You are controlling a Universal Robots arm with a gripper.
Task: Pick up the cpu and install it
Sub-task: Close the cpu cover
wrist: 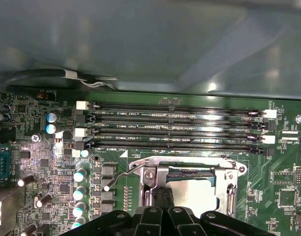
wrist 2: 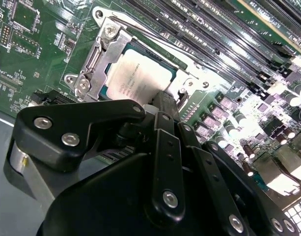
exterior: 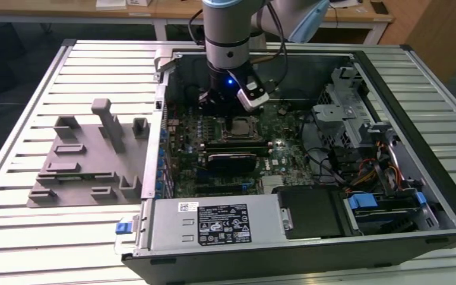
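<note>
The silvery-grey square metal cpu (wrist 2: 139, 81) sits in its socket, just beneath the gripper (wrist 2: 162, 100). The gripper's fingers are pressed together and hold nothing. The thin steel socket lever (wrist: 118, 177) looks unlatched.

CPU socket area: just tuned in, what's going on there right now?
The arm reaches down into the open computer case, its gripper low over the motherboard. The cpu lies flat inside the socket's metal frame, with the gripper at its edge; it is not gripping the chip. The grey fixture tray sits outside the case, on the exterior view's left.
</note>
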